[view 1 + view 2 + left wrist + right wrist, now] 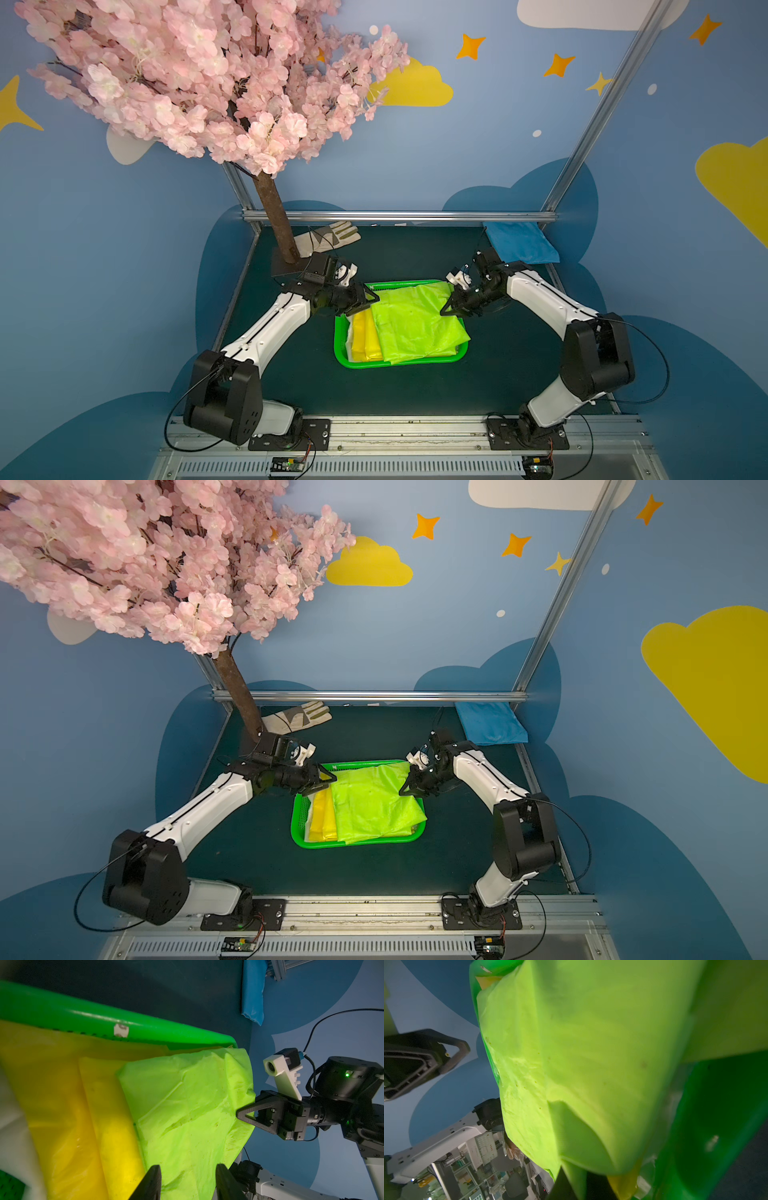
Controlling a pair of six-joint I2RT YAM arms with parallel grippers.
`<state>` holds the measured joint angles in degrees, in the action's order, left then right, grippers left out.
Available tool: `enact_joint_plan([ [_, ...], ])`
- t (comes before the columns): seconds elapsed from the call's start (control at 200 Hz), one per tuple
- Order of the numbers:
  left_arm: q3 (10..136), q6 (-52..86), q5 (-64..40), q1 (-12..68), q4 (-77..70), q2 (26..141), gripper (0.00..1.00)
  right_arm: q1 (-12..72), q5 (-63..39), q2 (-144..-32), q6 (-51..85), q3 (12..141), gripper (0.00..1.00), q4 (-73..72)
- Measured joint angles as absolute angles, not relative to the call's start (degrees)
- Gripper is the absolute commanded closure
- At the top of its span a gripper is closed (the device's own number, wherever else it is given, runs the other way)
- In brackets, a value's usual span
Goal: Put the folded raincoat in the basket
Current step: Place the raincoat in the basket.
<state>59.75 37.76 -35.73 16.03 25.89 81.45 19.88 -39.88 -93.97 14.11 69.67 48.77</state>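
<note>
The folded raincoat [415, 324] [374, 808], lime green, lies in the bright green basket [361, 365] [316, 845] on top of yellow folded sheets [365, 336]. Its right side drapes over the basket's rim. My right gripper [444, 309] [403, 789] [241, 1114] is shut on the raincoat's right edge; the film [591, 1053] runs in between its fingers [560, 1186]. My left gripper [370, 301] [328, 781] [188, 1169] stands open at the raincoat's far left corner, jaws apart over the lime sheet [187, 1105]. The basket's rim [83, 1016] shows beyond.
A blossom tree's trunk [274, 224] and base plate stand at the far left, with a pale glove [332, 239] beside them. A blue bag [519, 243] lies at the far right corner. A metal rail [399, 216] bounds the back of the dark table.
</note>
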Motion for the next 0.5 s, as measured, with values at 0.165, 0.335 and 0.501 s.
enact_joint_plan([
  [0.165, 69.6, 33.6, -36.3, 16.0, 28.3, 88.8, 0.53, 20.8, -39.1, -99.0, 8.8, 75.2, 0.93, 52.1],
  [0.335, 76.5, 29.7, -38.7, 14.9, 29.1, 95.9, 0.50, 22.4, -39.1, -104.8, 4.6, 81.0, 0.93, 54.3],
  [0.501, 81.0, 27.1, -39.9, 13.1, 30.7, 103.2, 0.49, 23.1, -39.8, -106.2, 1.0, 83.5, 0.92, 55.8],
])
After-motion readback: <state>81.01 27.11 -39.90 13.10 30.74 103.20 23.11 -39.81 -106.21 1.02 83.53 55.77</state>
